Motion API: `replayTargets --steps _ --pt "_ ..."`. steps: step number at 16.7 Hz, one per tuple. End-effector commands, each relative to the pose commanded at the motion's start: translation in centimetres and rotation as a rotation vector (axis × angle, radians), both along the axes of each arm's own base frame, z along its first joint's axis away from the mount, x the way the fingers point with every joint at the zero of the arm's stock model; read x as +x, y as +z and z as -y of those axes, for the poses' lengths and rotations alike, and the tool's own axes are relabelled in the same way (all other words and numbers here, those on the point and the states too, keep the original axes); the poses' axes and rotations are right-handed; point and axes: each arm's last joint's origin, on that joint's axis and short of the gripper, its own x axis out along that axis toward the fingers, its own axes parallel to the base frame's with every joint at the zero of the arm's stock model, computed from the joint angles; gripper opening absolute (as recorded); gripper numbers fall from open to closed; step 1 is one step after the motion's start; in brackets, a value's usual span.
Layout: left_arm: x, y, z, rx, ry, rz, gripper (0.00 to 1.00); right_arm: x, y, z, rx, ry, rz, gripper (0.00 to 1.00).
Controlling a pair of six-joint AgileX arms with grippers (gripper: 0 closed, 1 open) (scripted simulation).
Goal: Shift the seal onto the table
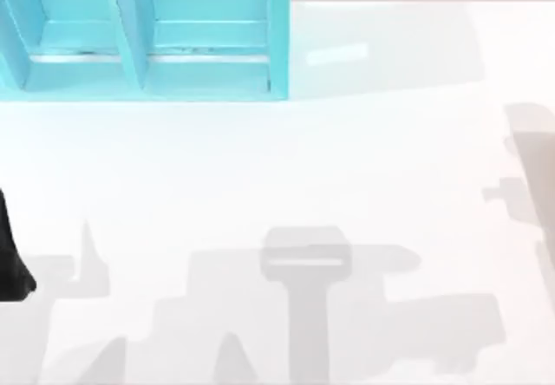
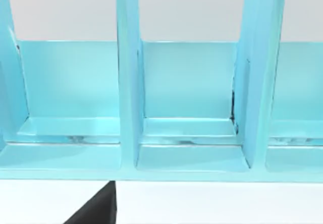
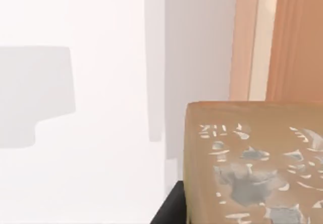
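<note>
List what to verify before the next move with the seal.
1. Seal located: ok. The seal sits close before the right wrist camera.
2. Seal resting on the table: cannot tell.
3. Firm hold on the seal: cannot tell.
4. Set-down room: ok. The table shows open white surface in front of the shelf.
5. Left arm out of the way: ok. The left arm sits at the table's left edge, its camera facing the shelf.
</note>
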Motion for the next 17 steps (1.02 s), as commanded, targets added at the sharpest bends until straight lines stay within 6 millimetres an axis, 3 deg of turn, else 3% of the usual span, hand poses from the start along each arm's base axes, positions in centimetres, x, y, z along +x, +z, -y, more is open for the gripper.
replayTargets --steps 3,6,11,14,17 --pt "0.0 0.0 0.0 0.0 0.0 0.0 1.0 0.1 -0.2 0.1 0.001 -0.007 -0.006 0.0" --pt "0.0 0.0 0.0 0.0 0.0 0.0 1.0 2.0 -1.4 -1.6 0.0 -0.015 -0.001 0.0" --pt "0.0 0.0 0.0 0.0 0.0 0.0 1.0 6.5 -6.5 -8.3 -0.003 -0.008 -0.008 0.0" --pt "0.0 0.0 0.0 0.0 0.0 0.0 1.0 7.9 -9.8 -12.7 0.001 -0.007 -0.006 0.0" --pt "0.0 0.0 0.0 0.0 0.0 0.0 1.0 8.1 -11.0 -14.4 0.001 -0.006 -0.001 0.0"
